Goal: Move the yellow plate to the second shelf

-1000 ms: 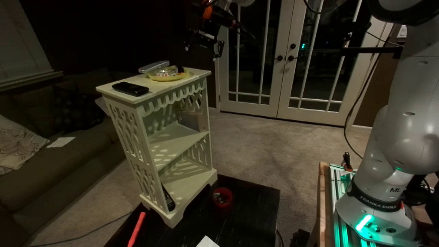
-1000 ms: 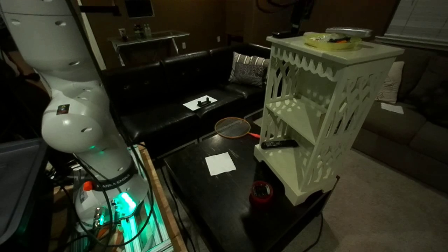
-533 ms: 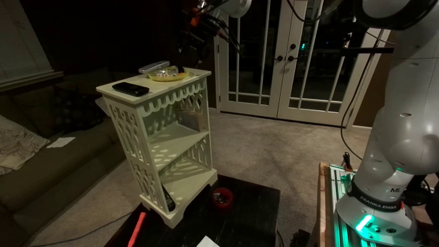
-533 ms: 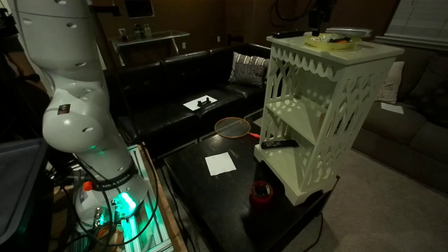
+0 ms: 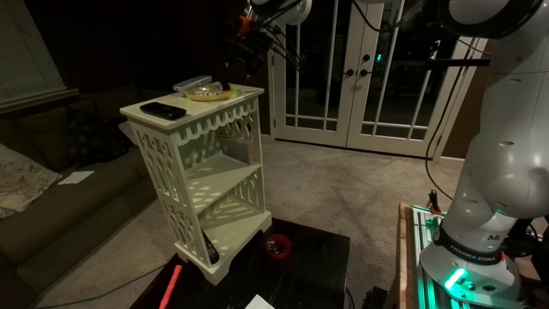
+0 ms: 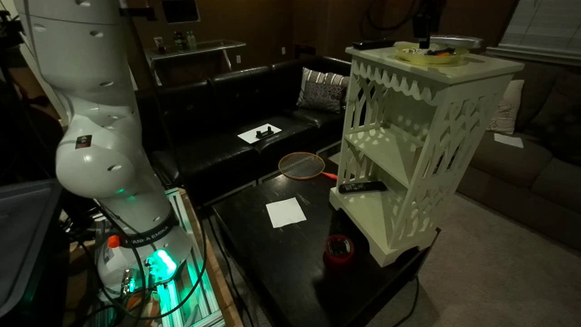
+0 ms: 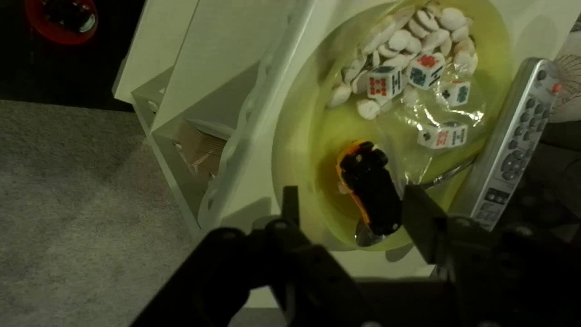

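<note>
- Rack (image 6: pixel 422 181), seen from its open front: on the counter (image 6: pixel 281 254).
- Rack's top board (image 5: pixel 203 110): plate (image 7: pixel 349 125) holding pebble-like pieces (image 7: pixel 417 36), dice (image 7: pixel 424 70) and toy car (image 7: pixel 374 195); remote (image 7: pixel 513 141) at back; unidentified object (image 5: pixel 163 110) at left.
- Rack's second shelf (image 5: pixel 218 174): box (image 5: pixel 240 150) at right.
- Rack's bottom board (image 5: pixel 236 225): another remote (image 6: pixel 363 186) at left.
- Before the rack: bowl (image 6: pixel 338 262) on the counter.

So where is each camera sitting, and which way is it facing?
Exterior view: stands off, facing the pale rack aslant, glass doors beyond; arm at picture right, claw near top.
Exterior view: faces the rack's open front from the opposite slant, black couch beyond; arm at picture left, claw partly showing.
Wrist view: mounted by the claw, facing down at the yellow plate; fingers apart at bottom.
Both exterior views share rack, second shelf, plate and arm.
</note>
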Controlling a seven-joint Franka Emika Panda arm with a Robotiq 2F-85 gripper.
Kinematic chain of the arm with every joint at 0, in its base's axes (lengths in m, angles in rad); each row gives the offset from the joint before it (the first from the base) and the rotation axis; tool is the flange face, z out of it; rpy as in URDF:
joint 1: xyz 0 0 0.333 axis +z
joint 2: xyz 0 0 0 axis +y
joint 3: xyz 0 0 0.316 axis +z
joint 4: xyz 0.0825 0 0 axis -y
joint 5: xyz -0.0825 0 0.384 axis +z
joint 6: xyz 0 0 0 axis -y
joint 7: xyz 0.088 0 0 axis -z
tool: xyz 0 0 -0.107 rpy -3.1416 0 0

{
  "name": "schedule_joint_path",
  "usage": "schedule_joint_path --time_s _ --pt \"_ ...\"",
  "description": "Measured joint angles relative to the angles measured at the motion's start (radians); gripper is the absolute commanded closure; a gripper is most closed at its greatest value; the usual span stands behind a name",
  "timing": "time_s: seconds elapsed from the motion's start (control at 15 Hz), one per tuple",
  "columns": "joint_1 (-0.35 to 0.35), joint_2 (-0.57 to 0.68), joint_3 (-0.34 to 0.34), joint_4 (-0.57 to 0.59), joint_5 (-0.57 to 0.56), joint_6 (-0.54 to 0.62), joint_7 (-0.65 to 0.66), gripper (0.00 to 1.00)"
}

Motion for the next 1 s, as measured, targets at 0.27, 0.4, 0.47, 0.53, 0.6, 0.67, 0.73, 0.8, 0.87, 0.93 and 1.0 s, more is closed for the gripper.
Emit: schedule_joint_path --time_s 0.27,0.4,0.47,0.53,0.6,0.67,0.73,0.8,0.87,0.93,1.0 --pt "0.022 0.012 0.003 0.0 -0.04 0.005 -0.002 0.57" --pt "0.025 0.018 0.003 0.0 -0.049 0.005 -0.003 0.49" --pt "0.025 0.021 0.002 0.0 -0.054 0.005 -0.003 0.52" --pt "0.024 0.023 0.001 0.0 -0.06 0.005 -0.003 0.52" --pt "0.024 0.024 -0.002 0.0 -0.068 0.005 -0.003 0.51" --pt "0.024 0.024 -0.004 0.0 -0.076 0.004 -0.003 0.55" --pt "0.023 0.025 -0.006 -0.001 -0.083 0.004 -0.003 0.57" --pt "0.023 0.026 -0.007 -0.001 -0.089 0.004 -0.003 0.59" --pt "0.023 0.027 -0.008 -0.001 -0.093 0.004 -0.003 0.62" --pt "0.024 0.029 -0.008 -0.001 -0.095 0.004 -0.003 0.61" --pt "0.025 0.032 -0.007 -0.001 -0.095 0.004 -0.003 0.65"
